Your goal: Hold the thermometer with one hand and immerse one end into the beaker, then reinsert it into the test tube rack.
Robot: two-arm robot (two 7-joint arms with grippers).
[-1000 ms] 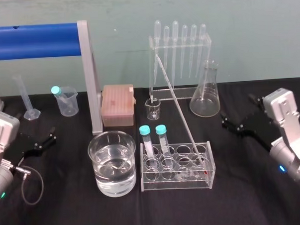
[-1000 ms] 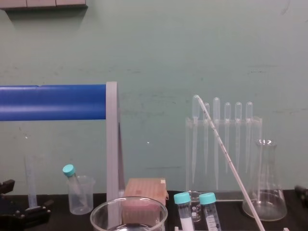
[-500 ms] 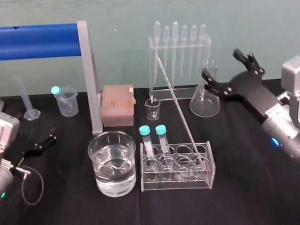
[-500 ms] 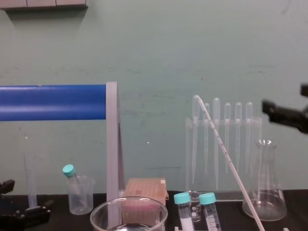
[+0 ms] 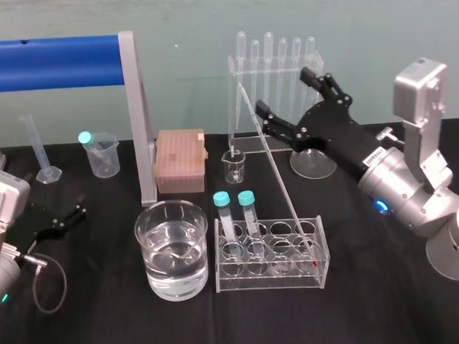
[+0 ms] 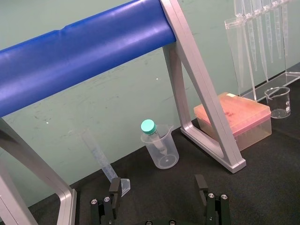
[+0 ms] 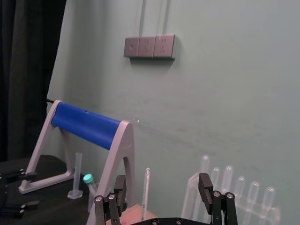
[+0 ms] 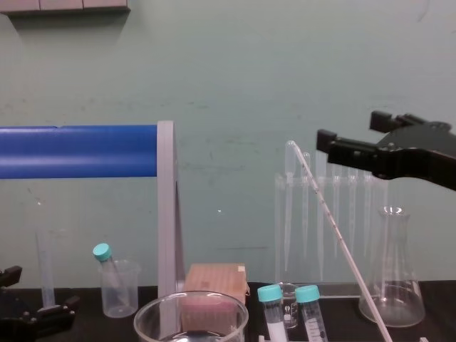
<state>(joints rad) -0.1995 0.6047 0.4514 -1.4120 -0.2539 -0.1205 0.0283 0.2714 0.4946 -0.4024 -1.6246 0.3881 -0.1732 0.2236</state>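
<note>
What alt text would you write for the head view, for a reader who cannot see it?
The right gripper, jaws open, reaches in from the right toward the top of the thermometer, which leans in the test tube rack beside the beaker of clear liquid. The left gripper is parked at the far left.

Soft, even light from above fills my workspace; the green wall (image 8: pixel 228 85) is bright and flat. The black tabletop (image 5: pixel 106 322) soaks up nearly every shadow. White glints sit on the beaker (image 5: pixel 173 281) rim and water, and a pale sheen runs along the blue bar (image 5: pixel 49 62). My right fingers (image 8: pixel 349 151) stand dark against the wall.
</note>
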